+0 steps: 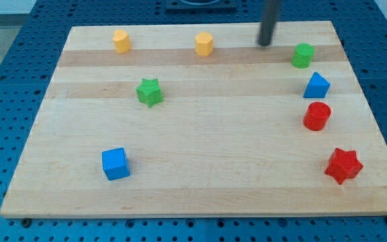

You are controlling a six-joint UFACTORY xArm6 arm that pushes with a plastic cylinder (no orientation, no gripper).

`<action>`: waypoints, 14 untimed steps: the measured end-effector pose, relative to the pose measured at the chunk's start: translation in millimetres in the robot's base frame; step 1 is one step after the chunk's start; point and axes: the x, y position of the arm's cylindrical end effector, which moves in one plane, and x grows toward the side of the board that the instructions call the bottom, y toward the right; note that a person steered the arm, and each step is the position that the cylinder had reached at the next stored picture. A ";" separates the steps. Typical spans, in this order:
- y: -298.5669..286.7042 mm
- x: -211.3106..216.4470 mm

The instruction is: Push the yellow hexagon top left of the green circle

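Two yellow blocks lie near the view's top edge of the wooden board (200, 195). The one at top centre (204, 44) looks like the yellow hexagon. The other yellow block (121, 41) lies at the top left, and its shape is unclear. The green circle (303, 55) sits at the top right. My tip (265, 44) rests on the board between the hexagon and the green circle. It is closer to the circle, a little to its upper left, and touches neither block.
A green star (150, 91) lies left of centre. A blue cube (115, 163) sits at the lower left. Down the right side lie a blue wedge-like block (316, 85), a red cylinder (317, 116) and a red star (343, 165).
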 end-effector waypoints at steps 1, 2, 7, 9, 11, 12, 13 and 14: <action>-78.2 30.3; -114.4 43.8; -47.4 -27.5; 59.4 -25.5; 72.3 -24.6; 80.7 -10.2; 160.4 18.7; 201.3 8.0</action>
